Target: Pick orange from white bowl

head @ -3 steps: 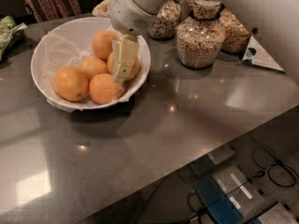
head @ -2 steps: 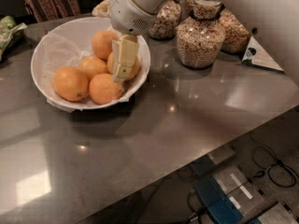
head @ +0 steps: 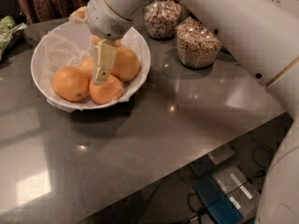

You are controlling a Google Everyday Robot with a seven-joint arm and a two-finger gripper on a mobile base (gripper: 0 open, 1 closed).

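The gripper (head: 100, 77) hung tip-down inside the white bowl (head: 33, 72), near the bowl's centre, its pale slab crossing the heap of fruit. Whether it was apart or together could not be told. Its wrist housing (head: 108, 14) sat over the bowl's 12 o'clock rim.

The orange (head: 127, 64), large and deep-coloured, lay just at 3 o'clock of the gripper, its left edge hidden behind the slab; contact could not be confirmed. It rested toward the bowl's 3 o'clock wall. A front orange (head: 109, 91) lay right under the tip at 6 o'clock, a left orange (head: 70, 83) at 9 o'clock apart from the gripper, and a back orange (head: 86, 65) just beside the slab at 10 o'clock. The crinkled paper lining (head: 60, 46) showed bare from 9 to 12 o'clock.

The bowl stood at the 10 o'clock part of the grey table (head: 140, 139). Two glass jars (head: 197, 43) stood near, at 2 o'clock of the bowl, the closer one (head: 161, 17) just beyond its rim. The white arm (head: 229, 27) ran off toward 3 o'clock above them. From 4 to 7 o'clock of the bowl, tabletop stretched to the slanting front edge (head: 196, 164).
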